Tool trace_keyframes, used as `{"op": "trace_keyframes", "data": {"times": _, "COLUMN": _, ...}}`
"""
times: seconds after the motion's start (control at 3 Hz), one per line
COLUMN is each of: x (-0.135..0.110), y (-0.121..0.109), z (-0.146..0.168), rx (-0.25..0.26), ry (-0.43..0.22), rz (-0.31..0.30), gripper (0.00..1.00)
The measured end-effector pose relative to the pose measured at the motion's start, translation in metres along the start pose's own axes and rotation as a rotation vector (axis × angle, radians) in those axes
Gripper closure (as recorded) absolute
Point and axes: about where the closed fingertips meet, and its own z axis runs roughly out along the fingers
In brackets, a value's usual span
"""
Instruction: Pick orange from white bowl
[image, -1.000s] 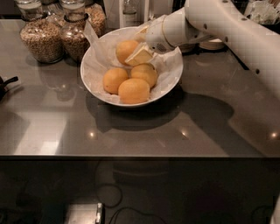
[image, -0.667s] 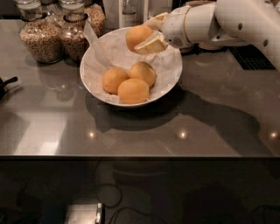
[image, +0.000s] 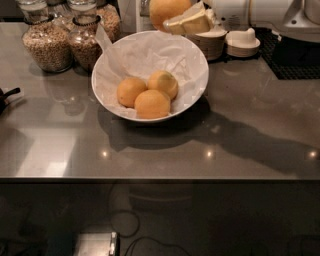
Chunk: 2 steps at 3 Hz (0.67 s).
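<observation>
A round, dull yellow-orange citrus orange (image: 167, 11) is seen clamped in the jaws of the pale two-finger gripper (image: 189, 21), at the view's top edge, above the far rim of the wide, glossy, paper-lined white bowl (image: 197, 92) on the grey bench (image: 250, 142); the fruit is held at the jaws' very tips; being round, it presents no long axis or heading; three like fruits (image: 150, 102) are left in the bowl.

The gripper (image: 176, 20) is seen at the far edge of the scene, just right of centre, with 1 flat, cream-coloured finger (image: 192, 23) plainly shown. The arm (image: 250, 10) is cased in smooth white, with a grey section at the right.
</observation>
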Motion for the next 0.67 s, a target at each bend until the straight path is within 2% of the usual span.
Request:
{"op": "trace_keyframes", "data": {"times": 0.33, "x": -0.051, "y": 0.030, "z": -0.024, "rx": -0.077, "ry": -0.051, "rz": -0.144, "gripper": 1.00}}
{"op": "trace_keyframes", "data": {"times": 0.67, "x": -0.083, "y": 0.060, "z": -0.044, "rx": -0.120, "ry": -0.072, "rz": -0.303, "gripper": 1.00}}
